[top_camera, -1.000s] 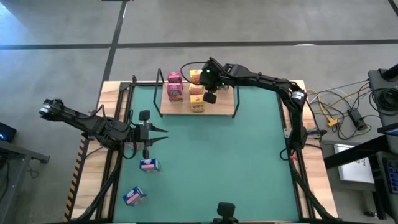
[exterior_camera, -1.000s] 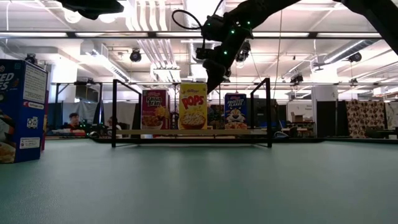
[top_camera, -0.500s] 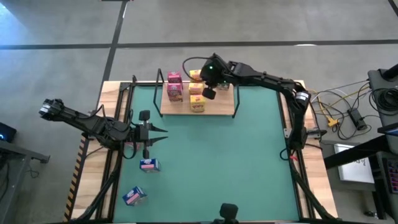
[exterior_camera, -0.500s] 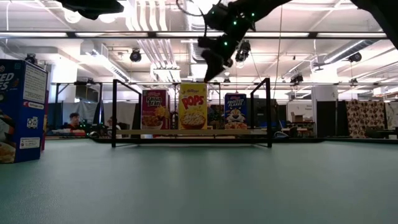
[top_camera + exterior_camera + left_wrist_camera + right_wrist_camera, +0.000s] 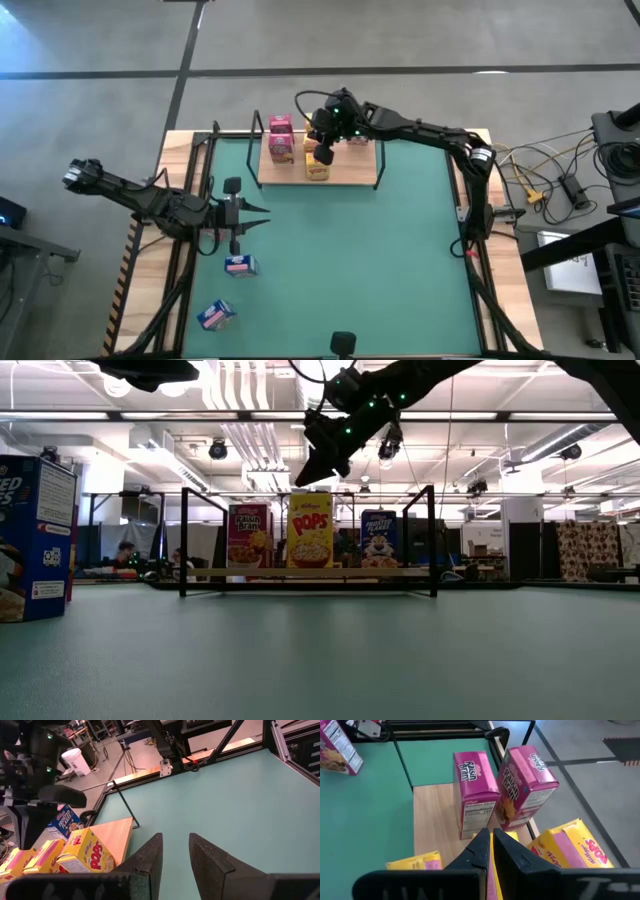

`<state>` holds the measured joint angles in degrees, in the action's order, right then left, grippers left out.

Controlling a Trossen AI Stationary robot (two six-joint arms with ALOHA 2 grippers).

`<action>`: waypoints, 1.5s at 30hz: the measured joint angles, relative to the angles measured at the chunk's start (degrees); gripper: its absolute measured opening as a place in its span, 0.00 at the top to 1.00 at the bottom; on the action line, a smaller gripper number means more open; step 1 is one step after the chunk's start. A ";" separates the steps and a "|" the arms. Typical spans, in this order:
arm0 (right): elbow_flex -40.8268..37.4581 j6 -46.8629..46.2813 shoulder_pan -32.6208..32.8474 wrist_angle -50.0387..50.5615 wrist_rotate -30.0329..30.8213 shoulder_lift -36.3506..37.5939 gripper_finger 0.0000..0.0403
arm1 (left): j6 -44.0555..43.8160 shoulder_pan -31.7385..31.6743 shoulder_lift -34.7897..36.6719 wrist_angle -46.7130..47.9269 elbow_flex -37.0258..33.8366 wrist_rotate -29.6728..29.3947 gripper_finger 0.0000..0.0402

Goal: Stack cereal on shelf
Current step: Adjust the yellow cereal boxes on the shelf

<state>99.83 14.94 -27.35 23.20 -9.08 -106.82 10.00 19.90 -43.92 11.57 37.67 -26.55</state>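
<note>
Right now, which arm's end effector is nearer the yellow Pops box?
The right end effector: it hovers directly above the yellow Pops box on the shelf. The left end effector sits far off, over the mat.

Three pink boxes [image 5: 475, 790], three yellow boxes [image 5: 87, 852], three blue boxes [image 5: 240, 265]

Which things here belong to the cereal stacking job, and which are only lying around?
Job: shelf; pink boxes and yellow box on it; blue boxes on the green mat.
Lying about: loose cables; white bin.
</note>
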 joint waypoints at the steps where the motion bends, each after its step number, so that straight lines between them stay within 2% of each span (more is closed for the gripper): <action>1: -0.13 0.02 0.00 -0.05 0.00 -0.10 0.97 | 0.00 0.00 0.00 0.01 0.01 0.00 0.81; 14: -6.02 0.05 0.10 -3.37 0.04 -0.16 0.97 | 0.00 0.00 0.00 0.00 0.00 0.00 0.81; 45: -5.42 12.03 -0.04 0.59 0.12 0.54 0.97 | 0.00 0.00 0.00 0.00 0.00 0.00 0.81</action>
<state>94.41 26.97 -27.40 23.79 -8.96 -106.28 10.00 19.90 -43.92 11.57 37.67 -26.54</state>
